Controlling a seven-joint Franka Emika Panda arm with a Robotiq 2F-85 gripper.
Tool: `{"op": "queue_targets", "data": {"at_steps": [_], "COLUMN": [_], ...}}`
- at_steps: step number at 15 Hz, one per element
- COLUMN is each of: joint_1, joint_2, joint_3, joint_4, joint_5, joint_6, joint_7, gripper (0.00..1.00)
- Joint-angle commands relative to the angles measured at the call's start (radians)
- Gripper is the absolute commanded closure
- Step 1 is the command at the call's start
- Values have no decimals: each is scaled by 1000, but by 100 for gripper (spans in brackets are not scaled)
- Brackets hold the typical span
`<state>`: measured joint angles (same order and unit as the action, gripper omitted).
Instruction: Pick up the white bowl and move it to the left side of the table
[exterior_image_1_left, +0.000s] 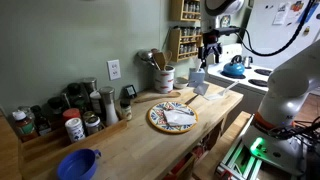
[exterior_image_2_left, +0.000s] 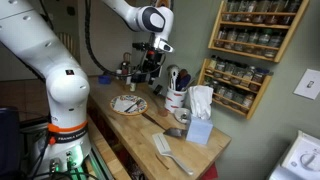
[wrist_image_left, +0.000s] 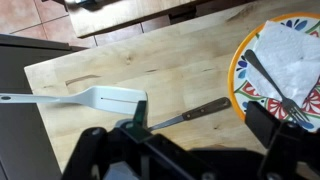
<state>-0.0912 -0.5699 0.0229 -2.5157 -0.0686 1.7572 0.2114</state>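
Note:
A small whitish-grey bowl (exterior_image_2_left: 181, 116) sits on the light-wood table (exterior_image_2_left: 140, 135) next to the tissue box; I cannot make it out in the wrist view. My gripper (exterior_image_2_left: 152, 62) hangs high above the table, also in an exterior view (exterior_image_1_left: 208, 45). In the wrist view its dark fingers (wrist_image_left: 185, 140) stand wide apart with nothing between them. Below it lie a wooden-handled metal spatula (wrist_image_left: 190, 110) and a white spatula (wrist_image_left: 100, 97).
A colourful plate (exterior_image_1_left: 152, 118) with a napkin and fork lies mid-table, also in the wrist view (wrist_image_left: 240, 85). A blue handled bowl (exterior_image_1_left: 78, 162), spice jars (exterior_image_1_left: 75, 110), a utensil holder (exterior_image_1_left: 163, 77) and a tissue box (exterior_image_2_left: 198, 130) stand around. The table edge (wrist_image_left: 40, 75) is near the spatula.

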Motion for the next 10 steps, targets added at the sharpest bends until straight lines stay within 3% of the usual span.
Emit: {"op": "queue_targets", "data": {"at_steps": [1,8,10], "joint_1": [4,4,27], "joint_2": [1,1,47], "joint_3": [-4,-4,15], "joint_4": [1,1,30], "joint_5": [-2,-2,-39], "joint_6": [-2,-2,68], "joint_7": [1,1,-49], "gripper": [0,0,0]}}
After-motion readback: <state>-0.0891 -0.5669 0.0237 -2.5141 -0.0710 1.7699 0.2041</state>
